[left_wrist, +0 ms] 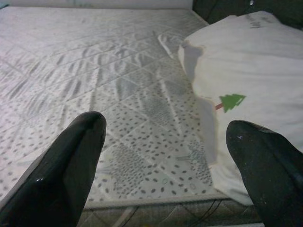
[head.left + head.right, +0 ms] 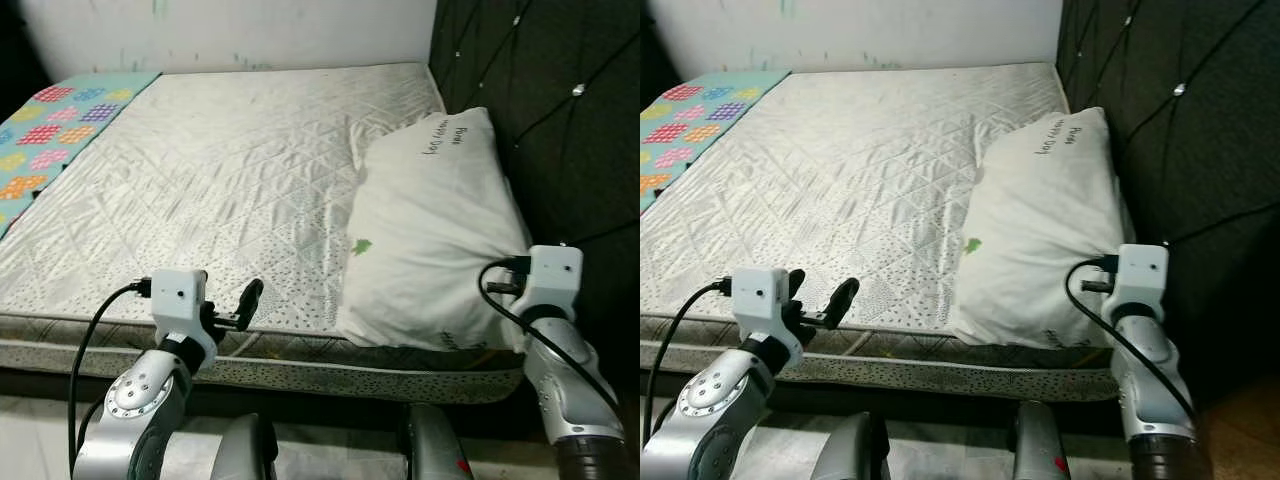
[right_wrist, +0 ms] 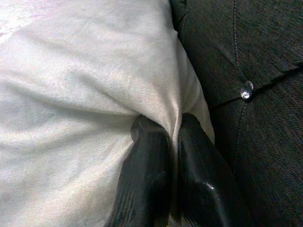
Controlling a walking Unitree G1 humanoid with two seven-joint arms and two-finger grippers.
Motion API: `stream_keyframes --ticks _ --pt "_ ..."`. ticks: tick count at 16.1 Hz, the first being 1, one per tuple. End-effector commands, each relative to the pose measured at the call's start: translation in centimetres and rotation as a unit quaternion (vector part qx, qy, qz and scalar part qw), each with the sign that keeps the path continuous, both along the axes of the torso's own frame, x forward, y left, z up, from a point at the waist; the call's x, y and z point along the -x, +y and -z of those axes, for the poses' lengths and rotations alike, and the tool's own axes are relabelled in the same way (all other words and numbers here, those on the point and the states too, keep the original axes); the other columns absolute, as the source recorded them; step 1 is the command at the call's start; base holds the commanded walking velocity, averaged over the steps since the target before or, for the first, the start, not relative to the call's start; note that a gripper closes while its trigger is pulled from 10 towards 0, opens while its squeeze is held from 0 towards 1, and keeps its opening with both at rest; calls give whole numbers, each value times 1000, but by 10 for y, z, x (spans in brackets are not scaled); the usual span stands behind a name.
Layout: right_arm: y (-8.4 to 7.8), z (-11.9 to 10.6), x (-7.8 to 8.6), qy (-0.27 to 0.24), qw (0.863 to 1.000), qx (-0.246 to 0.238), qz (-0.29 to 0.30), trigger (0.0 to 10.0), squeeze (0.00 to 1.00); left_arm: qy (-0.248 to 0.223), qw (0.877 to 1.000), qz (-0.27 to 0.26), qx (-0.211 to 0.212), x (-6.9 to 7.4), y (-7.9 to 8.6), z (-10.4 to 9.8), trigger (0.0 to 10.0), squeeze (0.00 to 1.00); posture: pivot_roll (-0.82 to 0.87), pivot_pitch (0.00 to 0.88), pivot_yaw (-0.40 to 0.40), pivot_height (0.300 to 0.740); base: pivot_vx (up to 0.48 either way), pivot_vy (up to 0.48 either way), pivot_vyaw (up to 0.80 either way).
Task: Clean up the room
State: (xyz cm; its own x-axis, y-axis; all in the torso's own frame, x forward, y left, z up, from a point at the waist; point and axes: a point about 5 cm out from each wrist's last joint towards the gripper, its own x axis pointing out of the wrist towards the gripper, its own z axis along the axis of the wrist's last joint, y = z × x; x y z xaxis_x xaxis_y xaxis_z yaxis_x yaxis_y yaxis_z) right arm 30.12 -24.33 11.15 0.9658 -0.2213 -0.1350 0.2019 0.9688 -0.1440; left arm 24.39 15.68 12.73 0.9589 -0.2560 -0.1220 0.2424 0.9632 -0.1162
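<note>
Currently: white pillow (image 2: 440, 230), at 3 o'clock on mattress (image 2: 220, 180), against dark headboard (image 2: 560, 110). Right gripper (image 3: 173, 137) pinching pillow's edge fabric. Left gripper (image 1: 165, 156) spread wide, hovering at 7 o'clock over mattress edge.

bare quilted mattress (image 2: 220, 170) against dark tufted headboard (image 2: 560, 110), white wall (image 2: 230, 30).

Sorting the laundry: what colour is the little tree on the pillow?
Green, with a reddish trunk, on the white pillow; the tree shows best in the left wrist view.
</note>
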Motion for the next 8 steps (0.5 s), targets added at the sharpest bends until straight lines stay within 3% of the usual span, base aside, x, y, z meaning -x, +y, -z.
stream_keyframes --ticks 1,3,8 --pt "11 -19 -6 -44 999 12 -28 10000 0 0 1000 -7 -5 -1 3 1 10000 0 -118 0 105 587 0 0 0" --pt "14 -29 -10 -66 997 26 -34 10000 0 0 1000 -10 -2 0 2 1 10000 0 -120 0 101 587 0 0 0" --pt "33 -43 -49 -73 995 15 -69 10000 0 -4 1000 -11 0 -3 -1 1 10000 0 -118 0 96 587 0 0 0"
